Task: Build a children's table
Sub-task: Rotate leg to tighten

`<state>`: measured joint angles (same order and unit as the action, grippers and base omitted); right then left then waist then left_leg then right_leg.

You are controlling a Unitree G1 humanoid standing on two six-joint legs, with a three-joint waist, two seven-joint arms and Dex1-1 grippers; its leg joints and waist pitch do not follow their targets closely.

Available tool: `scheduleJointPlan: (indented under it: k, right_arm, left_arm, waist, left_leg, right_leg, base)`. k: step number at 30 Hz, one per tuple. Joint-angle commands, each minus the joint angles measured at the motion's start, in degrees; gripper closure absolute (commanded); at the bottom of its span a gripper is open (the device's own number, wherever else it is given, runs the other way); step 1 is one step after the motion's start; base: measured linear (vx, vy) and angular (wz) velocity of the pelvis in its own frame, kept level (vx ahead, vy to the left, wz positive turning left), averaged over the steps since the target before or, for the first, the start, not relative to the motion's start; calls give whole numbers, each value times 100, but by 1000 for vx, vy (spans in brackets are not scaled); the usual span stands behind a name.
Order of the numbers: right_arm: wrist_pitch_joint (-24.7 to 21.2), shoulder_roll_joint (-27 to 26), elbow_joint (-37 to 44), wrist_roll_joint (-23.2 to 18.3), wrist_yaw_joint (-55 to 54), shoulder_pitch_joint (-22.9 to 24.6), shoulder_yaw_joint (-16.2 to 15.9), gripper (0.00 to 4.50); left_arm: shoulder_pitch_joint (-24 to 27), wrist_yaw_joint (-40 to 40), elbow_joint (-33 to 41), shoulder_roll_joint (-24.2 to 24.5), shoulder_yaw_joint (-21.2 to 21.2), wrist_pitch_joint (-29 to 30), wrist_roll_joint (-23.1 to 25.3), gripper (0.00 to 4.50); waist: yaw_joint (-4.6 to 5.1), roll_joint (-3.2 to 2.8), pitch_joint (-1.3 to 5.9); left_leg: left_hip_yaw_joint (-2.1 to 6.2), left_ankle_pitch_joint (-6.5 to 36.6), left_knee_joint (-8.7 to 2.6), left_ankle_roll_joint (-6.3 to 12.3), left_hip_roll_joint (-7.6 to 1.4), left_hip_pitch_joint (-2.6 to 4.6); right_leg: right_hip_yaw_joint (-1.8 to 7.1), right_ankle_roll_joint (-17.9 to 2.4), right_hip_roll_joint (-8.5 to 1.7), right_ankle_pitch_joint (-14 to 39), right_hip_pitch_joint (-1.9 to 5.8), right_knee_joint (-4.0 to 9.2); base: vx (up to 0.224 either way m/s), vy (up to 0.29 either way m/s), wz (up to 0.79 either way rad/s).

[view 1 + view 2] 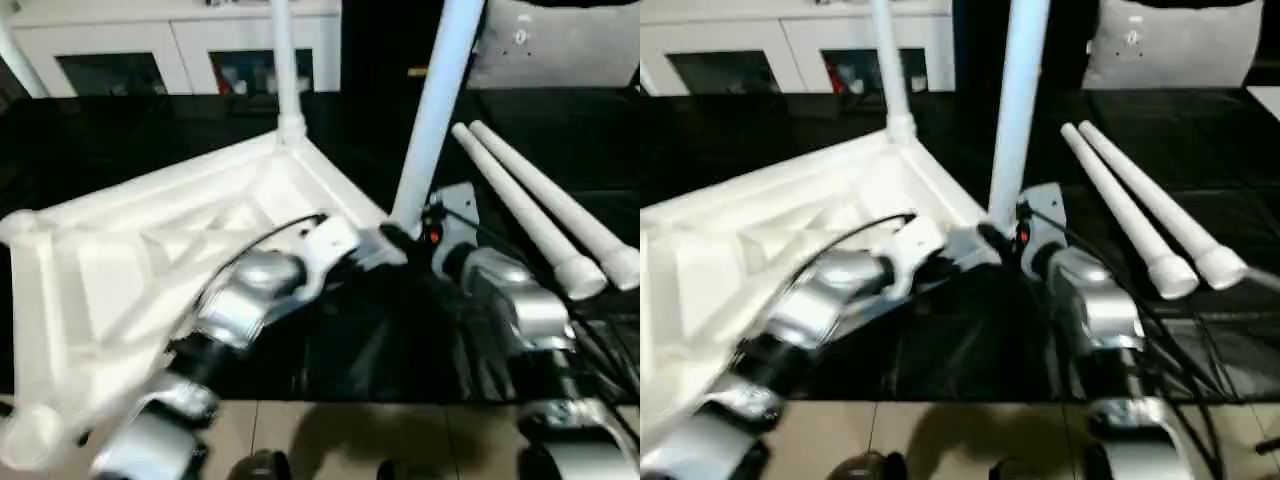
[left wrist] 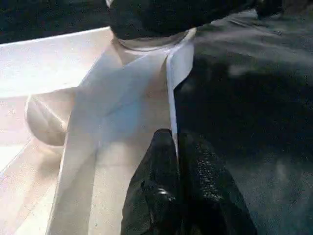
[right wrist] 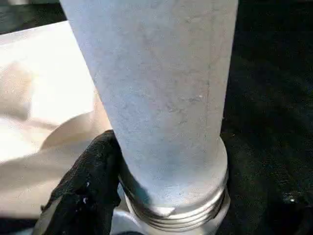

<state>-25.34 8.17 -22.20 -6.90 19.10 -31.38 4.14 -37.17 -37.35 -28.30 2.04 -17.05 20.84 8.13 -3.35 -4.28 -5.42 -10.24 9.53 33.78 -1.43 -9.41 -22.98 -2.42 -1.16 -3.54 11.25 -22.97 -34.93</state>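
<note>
The small white plastic children's table (image 1: 150, 260) is lying upside down across the left half of the frame on the black-covered worktop (image 1: 120, 140), ribbed underside up, the left hand (image 2: 177, 147) pinching its side wall with fingers shut. Two tapered white tube legs are standing upright, one (image 1: 285, 70) seated at the far corner, one (image 1: 435, 110) at centre apparently being threaded, the right hand (image 3: 93, 181) gripping its base. Two loose white legs (image 1: 545, 210) are lying at right, pointing toward the upper left, so about half seems left.
</note>
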Motion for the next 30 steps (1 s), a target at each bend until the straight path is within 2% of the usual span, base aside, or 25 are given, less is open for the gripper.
scheduleJointPlan:
  k: [1,3,5,6,7,8,11,12,13,19,20,23,25,28,30]
  right_arm:
    - [-182,-291,-190,2,-24,82,-307,124]
    - [45,-282,-138,63,-115,91,-237,110]
    - [124,-313,-53,-133,-76,105,-60,100]
    - [151,-288,-24,-170,-30,125,-46,88]
    - [206,-252,0,-184,34,151,-54,88]
    - [215,-248,0,-183,38,153,-55,67]
    - [281,-64,194,-171,279,316,-90,57]
    - [273,17,274,-185,365,386,-91,28]
    - [288,114,346,-218,504,455,-94,21]
    - [427,605,577,-339,1206,734,-83,7]
    - [601,988,617,-347,1706,828,-107,7]
    - [755,1414,685,-384,2305,898,-161,7]
    - [877,1672,709,-414,2708,910,-235,7]
    - [1229,1937,669,-394,3172,883,-338,7]
    - [1387,2006,603,-353,3275,826,-361,7]
  left_arm:
    - [-166,82,196,-413,-148,-53,-206,450]
    - [-143,116,274,-424,-208,3,-118,450]
    - [-45,85,404,-365,-262,84,-61,450]
    - [-6,52,437,-314,-278,82,-50,450]
    - [23,17,456,-258,-288,68,-40,450]
    - [25,16,455,-254,-289,68,-37,450]
    - [34,-121,396,-52,-240,-125,-26,450]
    - [38,-209,387,19,-213,-195,-56,450]
    - [32,-272,352,92,-188,-233,-66,450]
    - [21,-652,161,469,-224,-651,-31,450]
    - [38,-947,119,697,-286,-884,-43,450]
    - [60,-1292,106,928,-357,-1109,-77,450]
    - [88,-1582,107,1109,-433,-1380,-93,450]
    - [167,-2118,167,1310,-508,-1776,-240,450]
    - [193,-2368,199,1409,-565,-1904,-282,450]
  waist:
    - [-23,73,353]
    - [-29,81,380]
    - [-32,76,409]
    - [-40,45,409]
    - [-43,56,410]
    - [-47,56,408]
    - [-61,53,396]
    - [-74,58,395]
    - [-72,55,400]
    - [-116,52,394]
    - [-114,31,406]
    - [-183,54,423]
    - [-178,45,440]
    - [-192,76,449]
    - [-193,58,457]
  left_leg:
    - [169,1284,-438,174,-342,147]
    - [171,1103,-427,256,-346,119]
    - [163,829,-396,430,-344,101]
    - [164,768,-389,501,-346,94]
    - [161,766,-386,525,-349,97]
    - [164,755,-389,558,-350,93]
    - [162,848,-399,556,-358,107]
    - [162,868,-406,540,-364,119]
    - [161,842,-404,543,-364,116]
    - [163,889,-406,529,-372,115]
    - [160,867,-400,524,-380,125]
    - [152,736,-362,622,-378,118]
    - [150,692,-353,690,-380,105]
    - [147,746,-342,719,-387,110]
    - [138,698,-340,729,-402,111]
  right_leg:
    - [262,-1040,-508,1603,193,540]
    - [257,-1099,-503,1163,224,505]
    - [247,-1238,-507,553,252,450]
    - [237,-1295,-506,383,256,444]
    - [235,-1320,-509,329,263,442]
    - [227,-1353,-508,278,272,431]
    - [223,-1343,-508,427,276,457]
    - [224,-1307,-503,471,283,462]
    - [226,-1319,-507,438,282,449]
    - [226,-1299,-516,529,276,455]
    - [229,-1330,-513,489,275,447]
    - [231,-1339,-517,196,300,420]
    - [216,-1392,-513,106,306,395]
    - [205,-1443,-528,243,305,407]
    - [202,-1485,-513,207,287,375]
  base:
    - [0,0,0]
    - [0,0,0]
    - [0,0,0]
    - [0,0,0]
    - [0,0,0]
    - [0,0,0]
    - [0,0,0]
    - [0,0,0]
    - [0,0,0]
    - [0,0,0]
    - [0,0,0]
    - [0,0,0]
    - [0,0,0]
    - [0,0,0]
    - [0,0,0]
